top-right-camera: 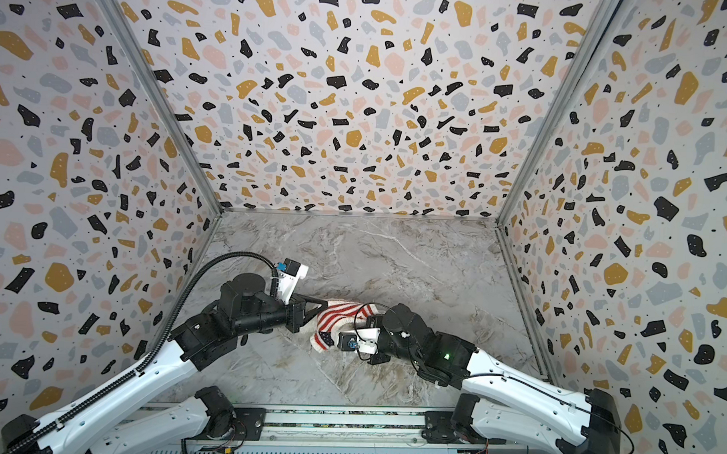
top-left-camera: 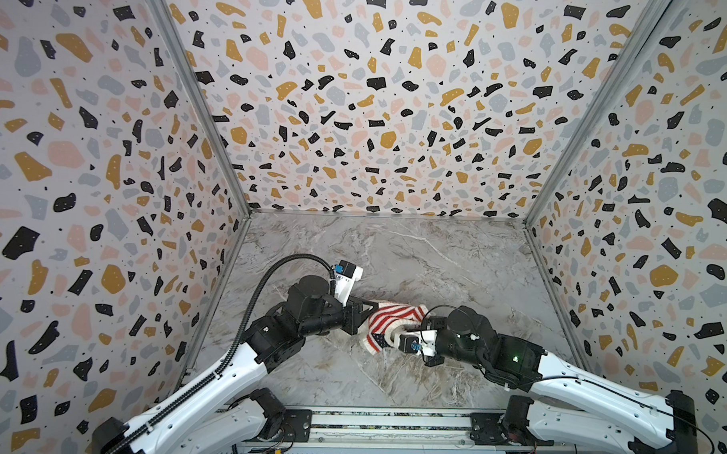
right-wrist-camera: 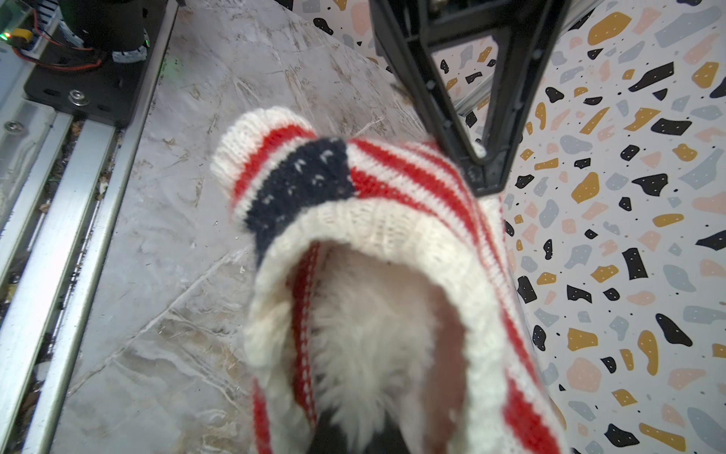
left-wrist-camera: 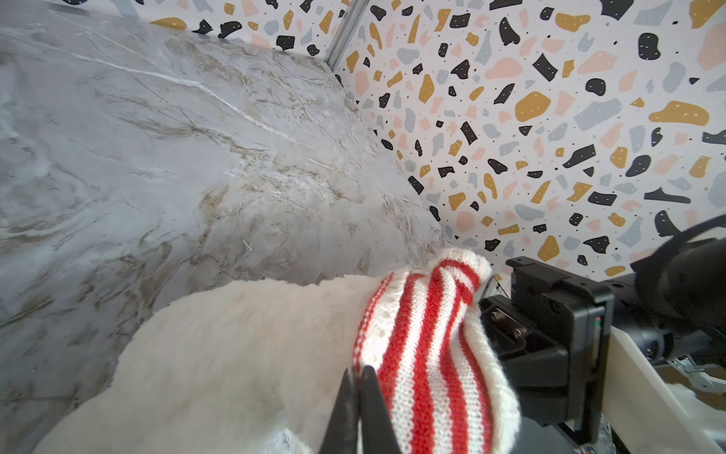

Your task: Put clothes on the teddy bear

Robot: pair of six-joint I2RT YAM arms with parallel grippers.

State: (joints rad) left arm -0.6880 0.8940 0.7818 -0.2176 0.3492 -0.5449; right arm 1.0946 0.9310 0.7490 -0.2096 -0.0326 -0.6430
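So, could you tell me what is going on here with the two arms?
Both arms are working a striped sweater onto a white bear that is held up above the table. The left gripper is shut on the sweater's hem, next to bare fur. The right gripper is shut inside the sweater's wide opening and appears to pinch the bear's fur there. The sweater covers only part of the bear, so the dressing is not finished.

Tabletop [top-left-camera: 415, 255] behind the teddy bear [left-wrist-camera: 235, 353] lies open — walls [top-left-camera: 378, 112] hem three sides.
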